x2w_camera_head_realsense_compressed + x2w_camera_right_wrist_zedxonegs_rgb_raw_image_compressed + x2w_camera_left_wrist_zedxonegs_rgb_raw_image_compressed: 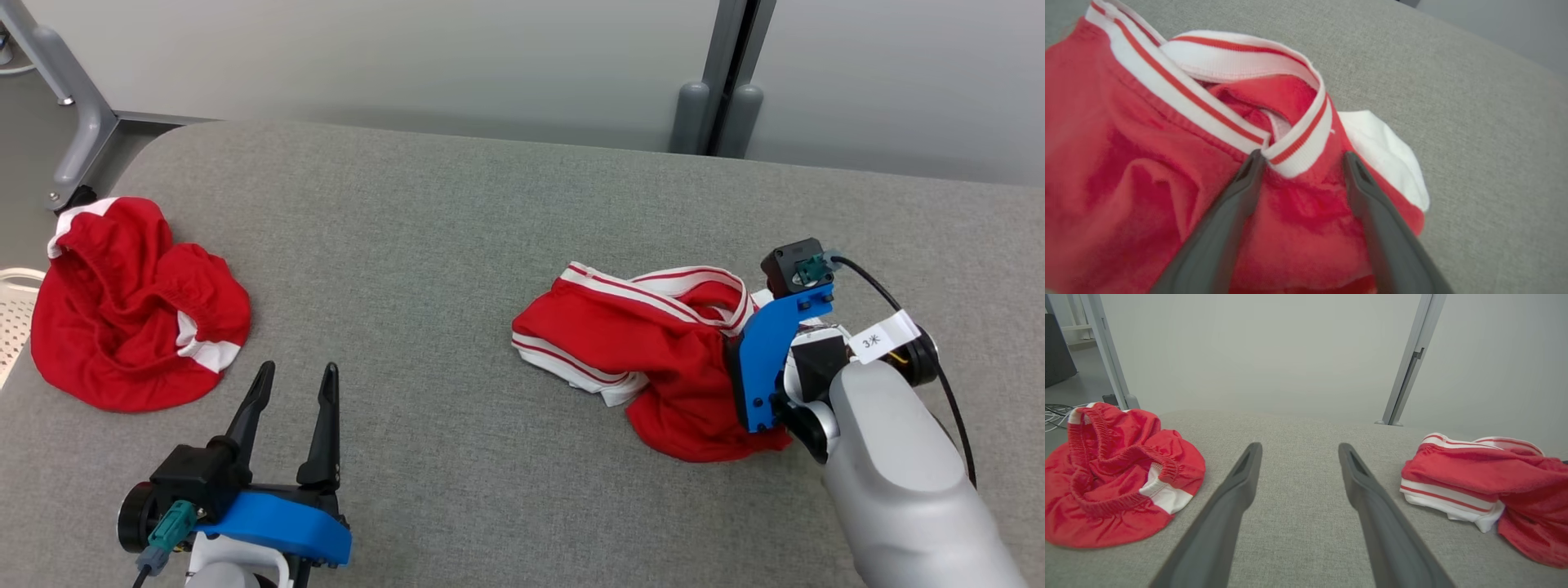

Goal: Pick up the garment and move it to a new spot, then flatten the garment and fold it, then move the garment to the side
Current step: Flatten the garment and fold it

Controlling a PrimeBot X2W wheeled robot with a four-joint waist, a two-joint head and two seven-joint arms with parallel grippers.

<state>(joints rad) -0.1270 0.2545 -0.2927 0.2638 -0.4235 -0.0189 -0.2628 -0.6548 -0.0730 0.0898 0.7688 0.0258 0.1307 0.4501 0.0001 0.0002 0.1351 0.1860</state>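
Wide grey counter (490,212), and by the look of it we are right at the start: nothing lifted, nothing flattened, nothing folded, so the whole run of pick-up, move, flatten, fold and shift aside is left to do. The garment (637,343) lies crumpled in a heap on the counter's right half. Red cloth is bunched over itself, the white red-striped neck trim curls on top, a white sleeve end pokes out at the edge, and no chest print shows. Well apart at the far left sits a second red heap (131,327) with a gathered elastic band. Right hand (1302,159) is low at the garment, fingers spread wide either side of the collar trim, not closed on anything yet. Left hand (297,369) hangs released and empty over bare counter, between the two heaps
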